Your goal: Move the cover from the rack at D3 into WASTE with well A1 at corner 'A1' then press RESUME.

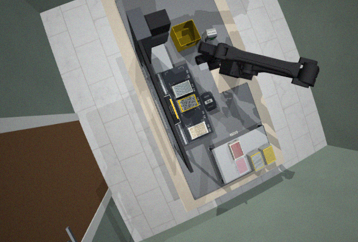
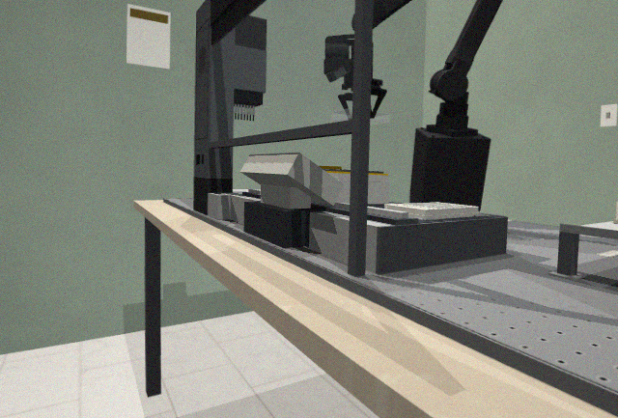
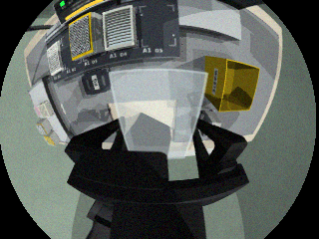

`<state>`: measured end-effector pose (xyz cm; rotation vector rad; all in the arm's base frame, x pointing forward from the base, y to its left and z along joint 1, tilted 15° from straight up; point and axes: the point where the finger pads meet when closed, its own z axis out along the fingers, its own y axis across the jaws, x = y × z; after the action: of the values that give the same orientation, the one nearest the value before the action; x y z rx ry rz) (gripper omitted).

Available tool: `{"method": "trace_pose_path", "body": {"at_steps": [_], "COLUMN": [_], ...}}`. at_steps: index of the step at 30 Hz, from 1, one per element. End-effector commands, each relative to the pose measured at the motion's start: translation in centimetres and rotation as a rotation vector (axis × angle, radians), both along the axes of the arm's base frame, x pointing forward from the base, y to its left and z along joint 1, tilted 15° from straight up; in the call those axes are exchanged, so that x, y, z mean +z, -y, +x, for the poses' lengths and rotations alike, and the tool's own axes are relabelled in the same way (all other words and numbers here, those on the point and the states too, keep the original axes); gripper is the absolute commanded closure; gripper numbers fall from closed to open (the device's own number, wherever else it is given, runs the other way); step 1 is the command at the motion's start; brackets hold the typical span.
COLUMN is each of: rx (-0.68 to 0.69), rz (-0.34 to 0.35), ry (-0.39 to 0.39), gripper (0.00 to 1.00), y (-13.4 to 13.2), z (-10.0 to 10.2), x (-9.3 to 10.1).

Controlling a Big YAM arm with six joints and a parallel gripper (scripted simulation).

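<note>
My gripper is shut on a clear, see-through cover, gripping it across its width and holding it level high above the table. In the overhead view the gripper hangs between the deck and the yellow waste bin, just short of the bin's near corner. In the side view the gripper is partly behind a frame post, and the cover shows as a thin pale strip under it. The yellow tip rack at D3 sits on the deck with its tips uncovered. The bin also shows in the wrist view, to the right of the cover.
The RESUME box stands right of the bin. On the deck are the reservoir and the open well plate. The spare nest lies beside the deck. The shelf unit holds several plates and racks. The handler's dark head stands left of the bin.
</note>
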<state>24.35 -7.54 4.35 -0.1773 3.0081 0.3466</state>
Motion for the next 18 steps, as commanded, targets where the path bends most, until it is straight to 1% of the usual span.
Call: {"method": "trace_pose_path", "body": {"at_steps": [1, 3, 5, 13, 15, 16, 18], "rx": [0.033, 0.033, 0.033, 0.032, 0.032, 0.054, 0.058], "rz": [-0.031, -0.033, -0.033, -0.038, -0.037, -0.037, -0.036], "ry": [0.069, 0.067, 0.067, 0.063, 0.064, 0.064, 0.064], "gripper": [1.0, 1.0, 1.0, 1.0, 1.0, 1.0, 1.0], "y": [3.3, 4.3, 4.3, 8.3, 8.3, 7.7, 7.6], "z": [3.1, 3.2, 3.2, 3.7, 3.7, 4.0, 4.1], "x": [0.9, 0.7, 0.7, -0.3, -0.2, -0.2, -0.2]}}
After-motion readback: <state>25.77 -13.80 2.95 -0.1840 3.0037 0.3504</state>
